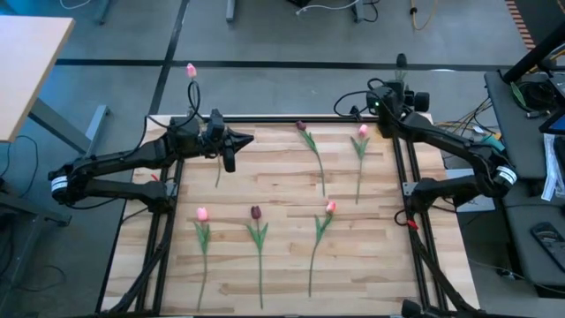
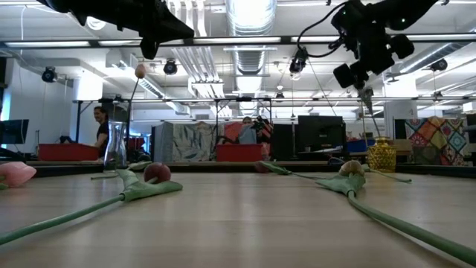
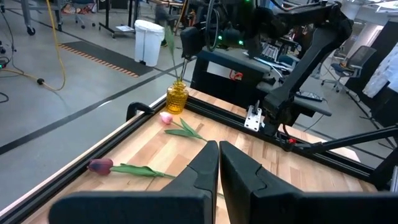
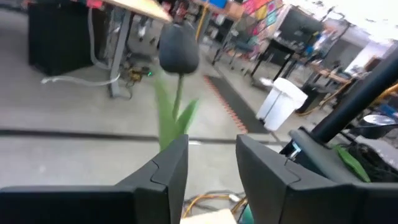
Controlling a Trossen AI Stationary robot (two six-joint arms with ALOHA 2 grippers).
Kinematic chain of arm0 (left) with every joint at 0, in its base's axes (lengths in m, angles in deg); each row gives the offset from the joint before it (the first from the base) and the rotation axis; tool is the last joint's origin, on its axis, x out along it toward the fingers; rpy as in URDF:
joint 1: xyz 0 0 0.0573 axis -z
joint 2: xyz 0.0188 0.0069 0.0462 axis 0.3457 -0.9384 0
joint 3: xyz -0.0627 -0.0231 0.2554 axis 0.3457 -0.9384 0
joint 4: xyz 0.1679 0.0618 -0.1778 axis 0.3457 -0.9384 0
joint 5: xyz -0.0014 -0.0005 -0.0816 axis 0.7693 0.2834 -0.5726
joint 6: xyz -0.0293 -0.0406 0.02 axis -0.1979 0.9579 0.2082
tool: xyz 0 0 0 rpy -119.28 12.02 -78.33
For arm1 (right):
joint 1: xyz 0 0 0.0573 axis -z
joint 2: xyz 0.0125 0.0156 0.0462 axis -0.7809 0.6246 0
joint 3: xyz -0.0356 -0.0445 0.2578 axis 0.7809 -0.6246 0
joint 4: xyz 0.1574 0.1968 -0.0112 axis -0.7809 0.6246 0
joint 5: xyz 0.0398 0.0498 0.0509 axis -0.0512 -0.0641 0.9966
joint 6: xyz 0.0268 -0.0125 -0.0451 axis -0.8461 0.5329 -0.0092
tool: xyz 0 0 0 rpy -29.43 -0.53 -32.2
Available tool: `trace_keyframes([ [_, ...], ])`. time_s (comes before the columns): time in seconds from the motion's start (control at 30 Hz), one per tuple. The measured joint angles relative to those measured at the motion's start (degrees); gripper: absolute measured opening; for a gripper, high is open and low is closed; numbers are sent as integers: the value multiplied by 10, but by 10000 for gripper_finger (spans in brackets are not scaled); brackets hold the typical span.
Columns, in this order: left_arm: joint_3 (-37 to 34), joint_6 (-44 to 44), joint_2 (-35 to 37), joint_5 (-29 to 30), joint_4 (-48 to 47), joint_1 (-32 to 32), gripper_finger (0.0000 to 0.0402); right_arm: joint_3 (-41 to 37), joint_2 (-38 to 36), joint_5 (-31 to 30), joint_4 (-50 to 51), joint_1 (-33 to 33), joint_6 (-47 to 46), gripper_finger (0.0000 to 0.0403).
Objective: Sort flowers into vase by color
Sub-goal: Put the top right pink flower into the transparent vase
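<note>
2 of the tulips look already placed. a pink tulip (image 1: 191,70) stands in the clear glass vase (image 2: 115,146) at the far left corner of the worktop (image 1: 282,274), and a dark maroon tulip (image 4: 178,48) stands upright in the yellow vase (image 3: 176,99) at the far right corner, though its stem is hard to follow down into the vase.

the right end effector (image 4: 211,171) hovers over the yellow vase with its fingers parted around the dark tulip's stem and leaves, so this drop looks like it is being released rather than gripped. the left end effector (image 1: 231,150) hangs over the worktop near the glass vase, fingers pressed together with nothing between them.

6 tulips lie flat on the worktop. nearer the yellow vase: a dark tulip (image 1: 301,126) and a pink tulip (image 1: 362,131). farther from the vases, in a row: a pink one (image 1: 202,214), a dark one (image 1: 256,212) and a pink one (image 1: 330,208). a 6th stem (image 1: 219,170) lies beneath the left end effector, its head hidden.

so roughly a quarter seems done; 6 flowers remain to sort, pink to the glass vase, dark to the yellow.
</note>
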Motion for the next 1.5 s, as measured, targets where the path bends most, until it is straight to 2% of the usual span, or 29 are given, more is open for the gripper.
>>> trace_keyframes([
  [0.2,0,0,0,0,0,0,0,57,0,36,176,-14,-105,127],
  [0.4,0,-6,0,-1,-1,0,0,92,0,86,260,-40,-118,103],
  [0.77,0,-6,0,-31,-2,0,0,122,-1,311,365,-75,-116,40],
  [0.93,0,-6,0,-44,-3,0,0,120,-17,361,393,-102,-116,12],
  [1.27,0,22,0,-79,-22,1,0,87,-113,416,427,-144,-146,9],
  [1.5,0,34,-1,-74,-22,3,0,43,-197,531,414,-145,-88,9],
])
